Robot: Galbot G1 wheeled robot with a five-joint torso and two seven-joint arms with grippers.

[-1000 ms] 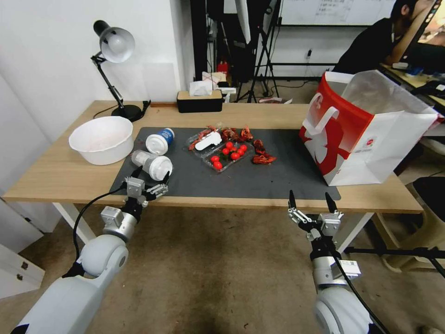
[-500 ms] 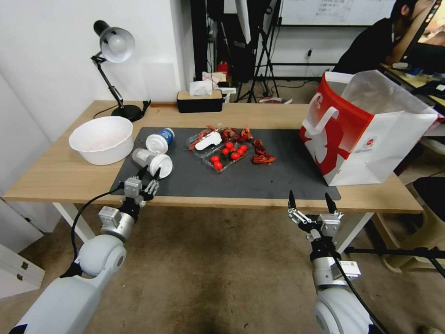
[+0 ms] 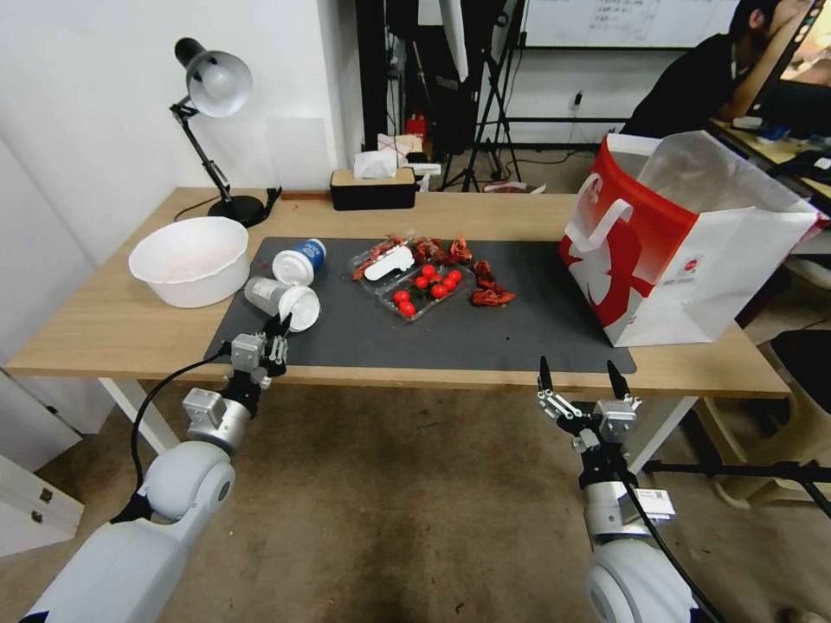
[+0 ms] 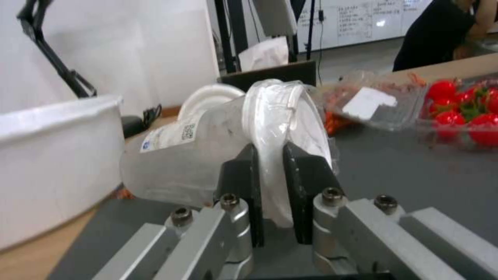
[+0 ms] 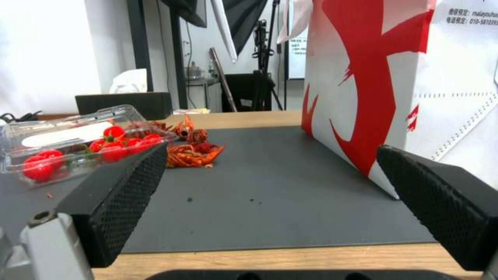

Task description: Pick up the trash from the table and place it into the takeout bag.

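One thin pinch: left gripper (image 4: 270, 171) jaws nearly closed on clear cup (image 3: 281, 300) lid rim, beside white bowl (image 3: 190, 260) on desk. Rim may slip w/ lifting. Right gripper (image 3: 582, 374) jaws wide, empty.

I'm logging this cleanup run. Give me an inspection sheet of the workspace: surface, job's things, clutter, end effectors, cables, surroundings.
Surface: light-wood table with a dark grey mat.
Job's things: clear cup on its side; blue-white cup tipped behind it; takeout bag upright at the table's right end.
Clutter: white bowl, cherry tomato tray, red scraps, desk lamp, tissue box.
End effectors: left end effector shut on the clear cup's lid rim; right end effector open, at the table's near edge.
Cables: black cable along the left arm.
Surroundings: tripods, whiteboard behind.
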